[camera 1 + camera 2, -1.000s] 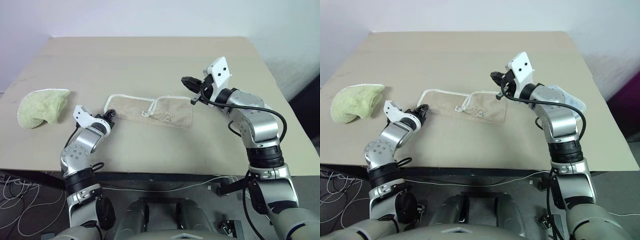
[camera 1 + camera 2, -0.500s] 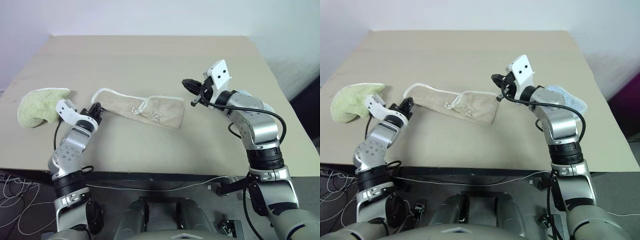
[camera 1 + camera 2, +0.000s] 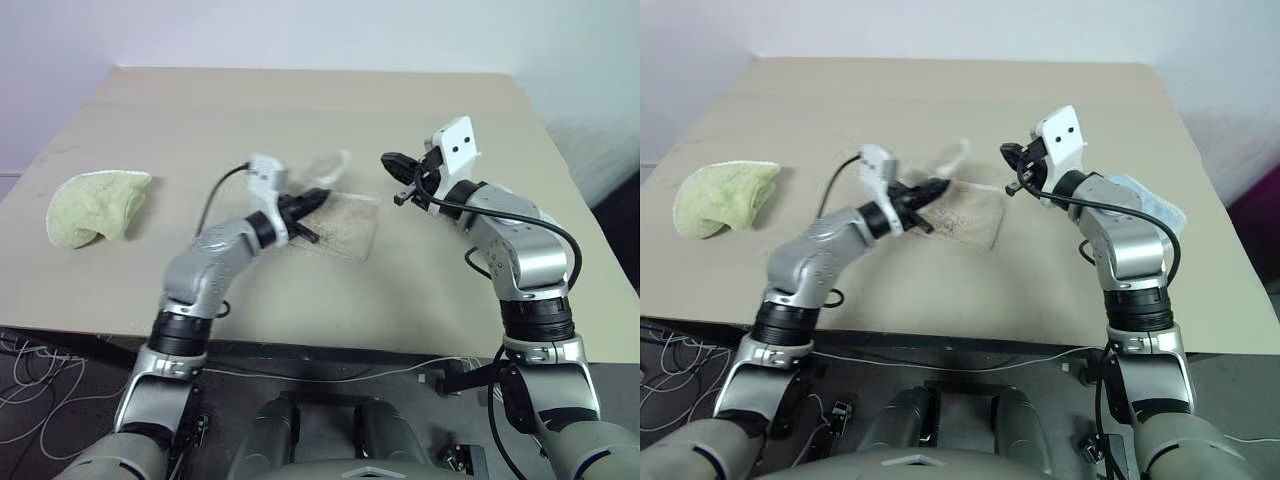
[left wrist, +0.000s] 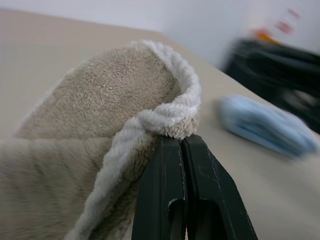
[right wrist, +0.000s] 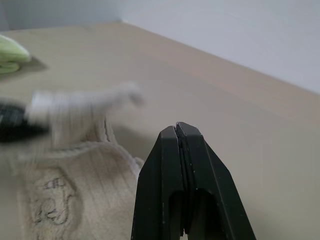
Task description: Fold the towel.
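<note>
At centre frame the towel [image 3: 335,215] is being carried by its white corded edge, pinched between the closed fingers of the left gripper [image 3: 318,196], so one end can be laid over the half lying on the table [image 3: 450,300]. Right of centre, the right gripper [image 3: 392,163] is held closed and empty above the table, presumably kept clear of the fold.
</note>
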### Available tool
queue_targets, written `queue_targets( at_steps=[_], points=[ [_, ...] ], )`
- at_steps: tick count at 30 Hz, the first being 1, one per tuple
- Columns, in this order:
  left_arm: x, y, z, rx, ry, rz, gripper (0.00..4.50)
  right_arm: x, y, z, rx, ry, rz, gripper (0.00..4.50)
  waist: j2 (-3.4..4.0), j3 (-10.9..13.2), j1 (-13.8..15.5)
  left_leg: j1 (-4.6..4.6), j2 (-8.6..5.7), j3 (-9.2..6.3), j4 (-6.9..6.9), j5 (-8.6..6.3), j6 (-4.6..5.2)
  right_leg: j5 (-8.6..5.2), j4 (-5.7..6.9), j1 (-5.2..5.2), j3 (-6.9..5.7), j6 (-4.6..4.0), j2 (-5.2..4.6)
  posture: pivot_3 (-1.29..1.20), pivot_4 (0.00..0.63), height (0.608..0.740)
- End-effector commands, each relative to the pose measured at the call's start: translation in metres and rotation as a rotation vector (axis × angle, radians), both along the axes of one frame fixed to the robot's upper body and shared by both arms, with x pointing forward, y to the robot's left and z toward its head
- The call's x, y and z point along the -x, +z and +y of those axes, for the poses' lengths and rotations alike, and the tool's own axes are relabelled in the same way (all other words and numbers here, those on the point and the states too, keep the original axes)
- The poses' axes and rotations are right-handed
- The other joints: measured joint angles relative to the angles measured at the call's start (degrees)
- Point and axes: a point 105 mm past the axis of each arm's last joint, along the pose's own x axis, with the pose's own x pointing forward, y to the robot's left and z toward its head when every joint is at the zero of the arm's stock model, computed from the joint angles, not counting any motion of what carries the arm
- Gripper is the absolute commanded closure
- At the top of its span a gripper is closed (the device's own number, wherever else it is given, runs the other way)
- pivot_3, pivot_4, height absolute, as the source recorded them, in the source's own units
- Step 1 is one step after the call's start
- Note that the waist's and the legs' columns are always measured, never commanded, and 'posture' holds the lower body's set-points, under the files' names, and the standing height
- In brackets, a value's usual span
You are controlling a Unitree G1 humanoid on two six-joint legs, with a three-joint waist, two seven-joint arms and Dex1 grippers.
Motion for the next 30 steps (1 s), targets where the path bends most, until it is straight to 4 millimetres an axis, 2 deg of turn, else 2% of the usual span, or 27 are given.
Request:
queue_targets(
  at_steps=[1,5,12,15,17,23,27,30],
  points=[
    [0.006,-0.009,-0.024,-0.171,-0.092,-0.119,4.48,0.005,0.018,-0.015,-0.023,-0.057,-0.066,4.50,0.01,0.00,-0.16,0.01,0.01,0.00,-0.02,0.00,0.00,0.00,0.00,0.00,0.00,0.00,0.00,0.00,0.150,0.740],
    [0.009,-0.028,-0.035,-0.274,-0.151,-0.135,4.48,0.008,0.019,-0.024,-0.032,-0.099,-0.068,4.50,0.02,0.01,-0.23,0.01,0.04,0.00,-0.03,0.00,0.00,0.00,0.01,-0.01,0.01,0.00,0.02,0.00,0.150,0.740],
    [0.002,-0.045,-0.028,-0.337,-0.129,-0.096,4.48,0.013,0.016,-0.028,-0.036,-0.123,-0.062,4.50,0.02,0.02,-0.01,0.00,0.02,0.00,-0.01,0.00,0.01,0.00,0.01,-0.01,0.01,0.00,0.00,0.00,0.150,0.740],
    [-0.001,-0.043,-0.026,-0.304,-0.114,-0.072,3.88,0.014,0.014,-0.028,-0.032,-0.122,-0.058,4.50,0.01,0.02,0.04,0.00,0.02,0.00,-0.01,0.00,0.01,0.00,0.01,0.00,0.01,0.00,0.00,0.00,0.150,0.740],
    [0.000,-0.037,-0.026,-0.259,-0.125,-0.058,3.31,0.014,0.013,-0.027,-0.032,-0.120,-0.055,4.50,0.01,0.02,0.01,0.00,0.02,0.00,-0.01,0.00,0.01,0.00,0.01,-0.01,0.01,0.00,0.00,0.00,0.150,0.740],
    [0.007,-0.037,-0.019,-0.234,-0.139,-0.022,1.31,0.015,0.011,-0.023,-0.032,-0.108,-0.048,4.50,0.01,0.02,-0.10,0.00,0.03,0.00,-0.01,0.00,0.01,0.00,0.01,-0.01,0.01,0.00,0.00,0.00,0.150,0.740],
    [0.017,-0.036,-0.004,-0.200,-0.148,0.010,0.03,0.015,0.010,-0.023,-0.031,-0.104,-0.043,4.50,0.01,0.02,-0.18,0.00,0.05,0.00,-0.01,0.00,0.01,0.00,0.02,-0.01,0.01,0.00,-0.02,0.00,0.150,0.740],
    [0.031,-0.017,0.003,-0.097,-0.205,0.008,0.03,0.015,0.009,-0.022,-0.030,-0.103,-0.039,4.50,0.02,0.02,-0.09,0.00,0.05,-0.01,-0.01,0.00,0.01,0.00,0.02,-0.01,0.01,0.00,-0.03,0.00,0.150,0.740]
  ],
)
